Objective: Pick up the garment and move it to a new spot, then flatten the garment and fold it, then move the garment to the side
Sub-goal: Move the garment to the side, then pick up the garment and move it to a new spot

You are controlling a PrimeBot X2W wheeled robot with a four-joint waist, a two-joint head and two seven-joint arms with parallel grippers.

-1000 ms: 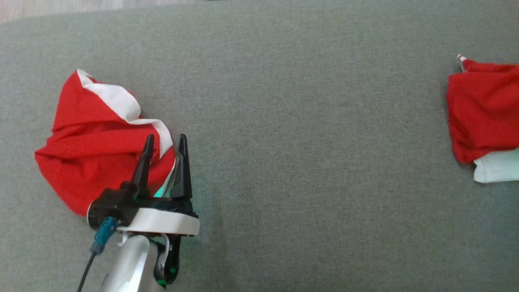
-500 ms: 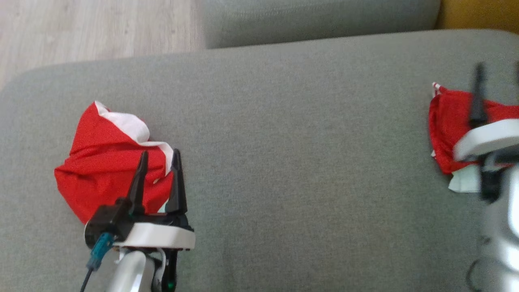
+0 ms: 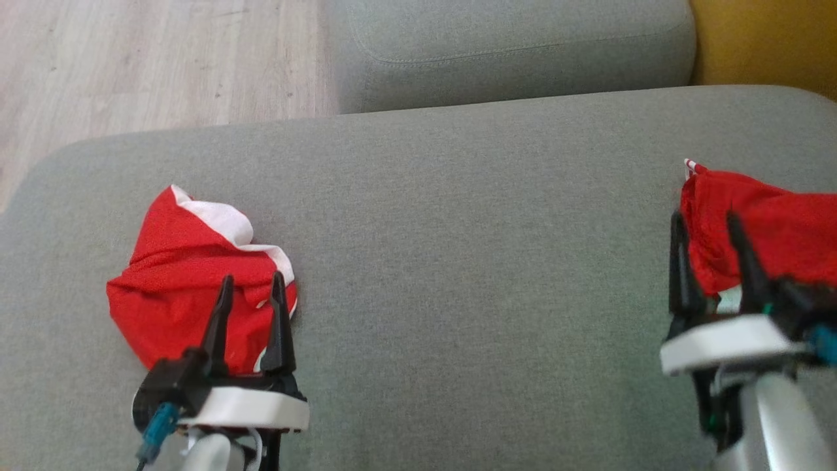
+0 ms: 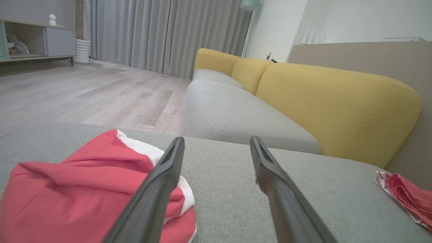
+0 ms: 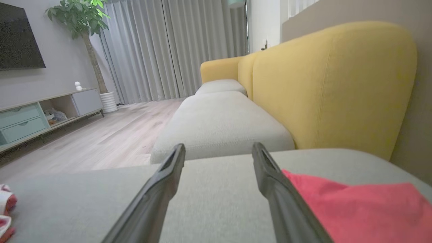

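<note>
Moved: the right gripper [image 3: 705, 220] has come into the head view at the lower right. The camera itself has tilted up, so the pale wooden floor [image 3: 163, 59] and a neighbouring grey cushion [image 3: 523, 46] now show.
Left arm: the left gripper [image 3: 252, 279] has its two dark fingers spread with nothing between them. The tips are over the near right edge of the crumpled red-and-white mesh garment [image 3: 176, 288]; whether they touch it cannot be told.
Right arm: the right gripper's fingers are spread and empty, tips over the left edge of the second red fabric garment [image 3: 785, 229].
Garments: both lie on the broad grey fabric seat cushion [image 3: 471, 261], one near its left end and one at the right, well apart.
Behind: yellow upholstered backrest [image 4: 337, 108].
</note>
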